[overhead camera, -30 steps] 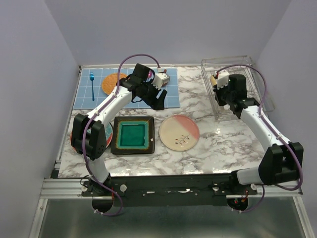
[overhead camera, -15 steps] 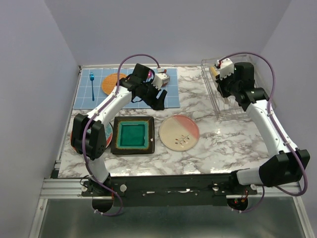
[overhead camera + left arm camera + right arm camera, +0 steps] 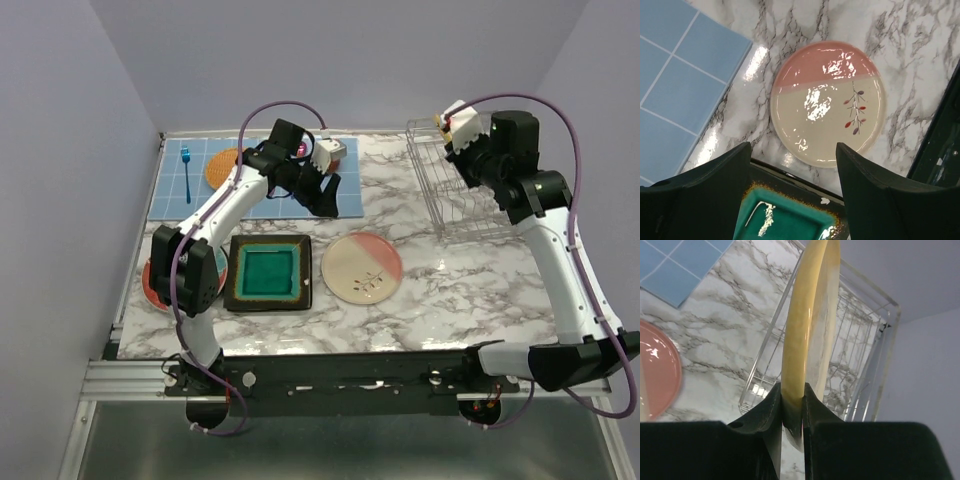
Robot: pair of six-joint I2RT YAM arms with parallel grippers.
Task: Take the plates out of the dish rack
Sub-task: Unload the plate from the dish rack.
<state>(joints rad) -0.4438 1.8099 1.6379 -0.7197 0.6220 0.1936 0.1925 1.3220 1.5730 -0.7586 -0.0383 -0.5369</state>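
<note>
The cream-yellow plate [image 3: 800, 325] stands on edge over the dish rack [image 3: 850, 360]. Its rim is pinched in the right tool [image 3: 792, 407], whose jaws are clamped tight on it. The left tool [image 3: 792, 155] hangs with jaws wide apart, holding nothing, over the marble surface [image 3: 805, 20]. Below it, a pink-and-cream sprig plate [image 3: 827, 100] and a square teal-centred plate [image 3: 785, 220] lie flat side by side.

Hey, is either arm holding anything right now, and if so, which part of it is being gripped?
The right gripper pinches a yellow plate by its rim, with the plate standing on edge. The left gripper is open and holds nothing.
</note>
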